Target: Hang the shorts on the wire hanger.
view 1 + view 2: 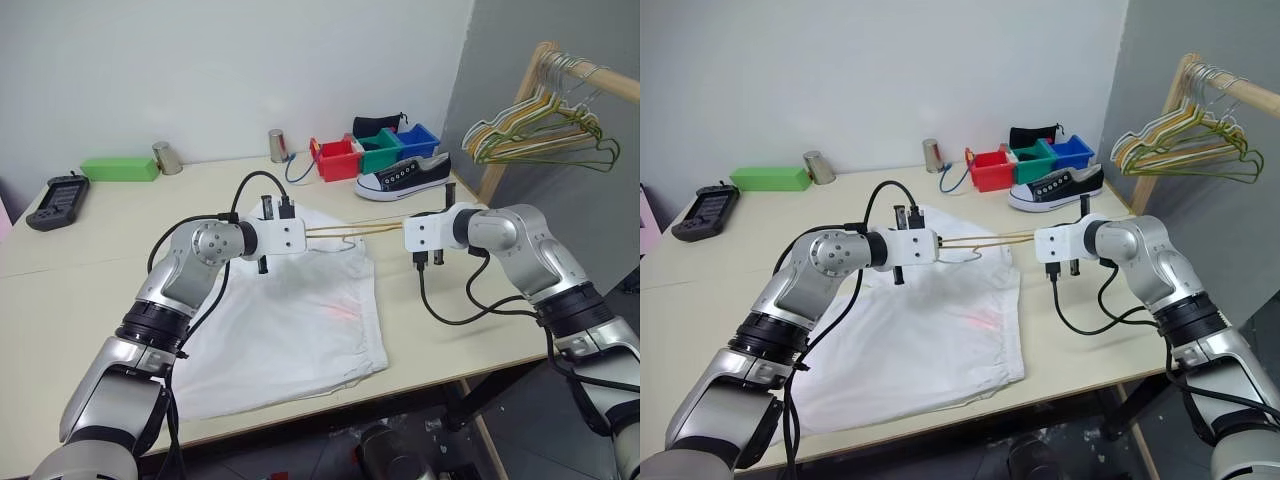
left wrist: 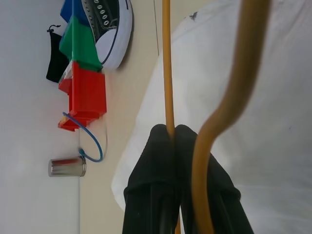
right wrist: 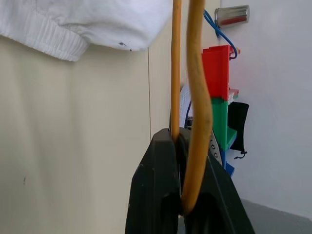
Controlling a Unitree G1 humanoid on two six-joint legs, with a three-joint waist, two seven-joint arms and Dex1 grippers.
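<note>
Bright, even light with soft shadows; near wrist-view foreground blurs.

The shorts (image 1: pixel 290 330) are spread flat on the table (image 1: pixel 90 270), near its front edge. Above their far end the wire hanger (image 1: pixel 355 231) is held level between the left gripper (image 1: pixel 300 236) on the left and the right gripper (image 1: pixel 408 234) on the right. Behind the hanger a sneaker (image 1: pixel 403 176) is set, with a row of bins (image 1: pixel 375 150) just behind it. To the right of the table, bunched hangers (image 1: pixel 545 130) are hung on a rack (image 1: pixel 520 100).
</note>
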